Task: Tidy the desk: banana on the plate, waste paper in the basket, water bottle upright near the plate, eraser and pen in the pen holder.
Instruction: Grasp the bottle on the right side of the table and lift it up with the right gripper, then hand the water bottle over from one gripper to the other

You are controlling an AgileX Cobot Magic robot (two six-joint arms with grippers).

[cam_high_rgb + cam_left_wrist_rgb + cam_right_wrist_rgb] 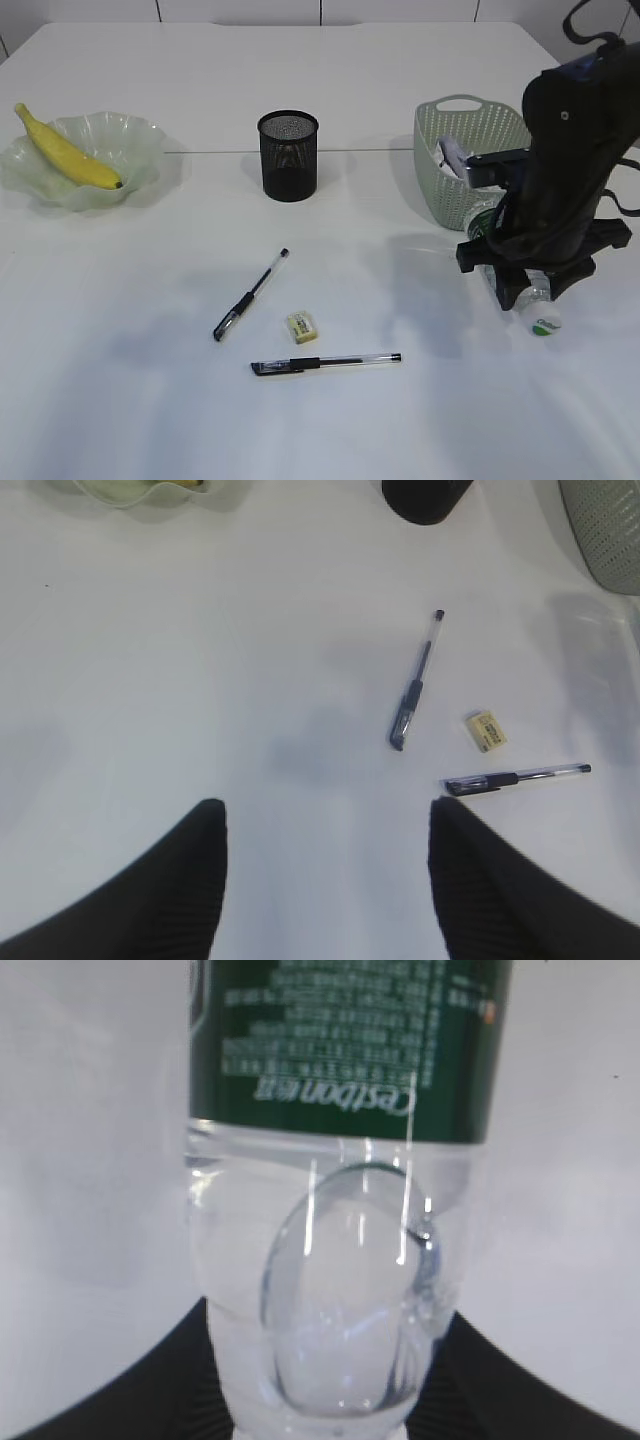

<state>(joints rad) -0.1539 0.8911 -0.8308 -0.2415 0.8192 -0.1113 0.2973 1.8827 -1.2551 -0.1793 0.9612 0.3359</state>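
The water bottle [541, 312] is held on its side just above the desk [130, 400] in front of the basket [470, 130], white cap toward me. My right gripper [525, 280] is shut on the water bottle [340, 1210], with a finger [150, 1390] pressed to each side of the clear body below the green label. The banana [65, 150] rests on the plate [140, 140]. Two pens [250, 295] [325, 363] and the eraser [302, 327] lie in front of the pen holder [288, 155]. Crumpled white paper [455, 155] sits in the basket. My left gripper [325, 805] hangs open above bare desk.
In the left wrist view the pens [412, 685] [515, 777] and eraser [487, 730] lie ahead to the right, the nearer pen's tip close to my right finger [480, 870]. A seam [220, 152] crosses the desk behind the pen holder.
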